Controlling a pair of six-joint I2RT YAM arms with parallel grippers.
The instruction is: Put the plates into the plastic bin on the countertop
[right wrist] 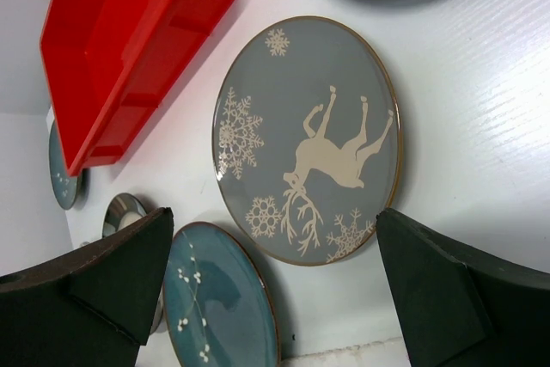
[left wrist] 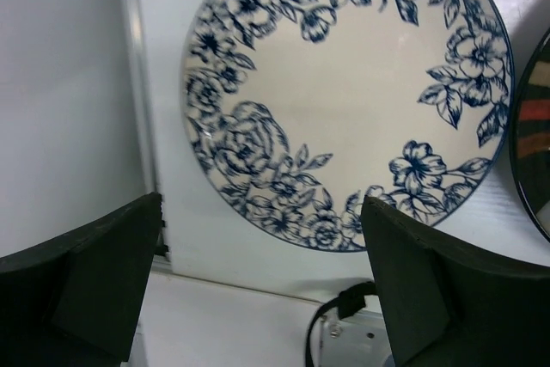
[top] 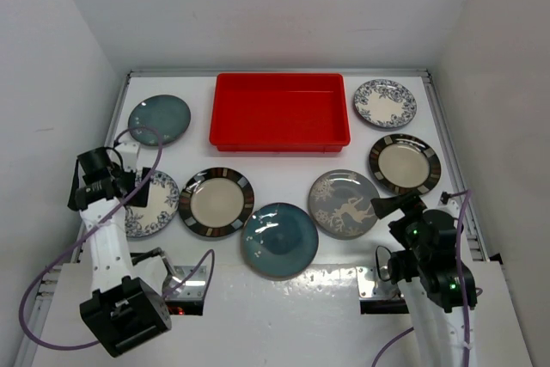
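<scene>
Overhead camera spans countertop (top: 284,178); wrists close above floral plate (left wrist: 344,83), deer plate (right wrist: 309,139).

White worktop (top: 284,168), seven plates and a red bin (top: 279,140) lying flat on it.
Left claw (left wrist: 262,204): floral plate (left wrist: 344,83) directly below and ahead; striped plate (top: 216,202) just right of it; teal plate (top: 159,119) farther ahead.
Right claw (right wrist: 275,212): deer plate (right wrist: 309,139) directly ahead; second teal plate (top: 279,240) to its left; second striped plate (top: 404,163) ahead-right, second floral plate (top: 384,103) beyond that; bin well ahead-left.

Purple cable (top: 23,307) loops at near left; metal bracket (top: 378,282) at near right.
</scene>
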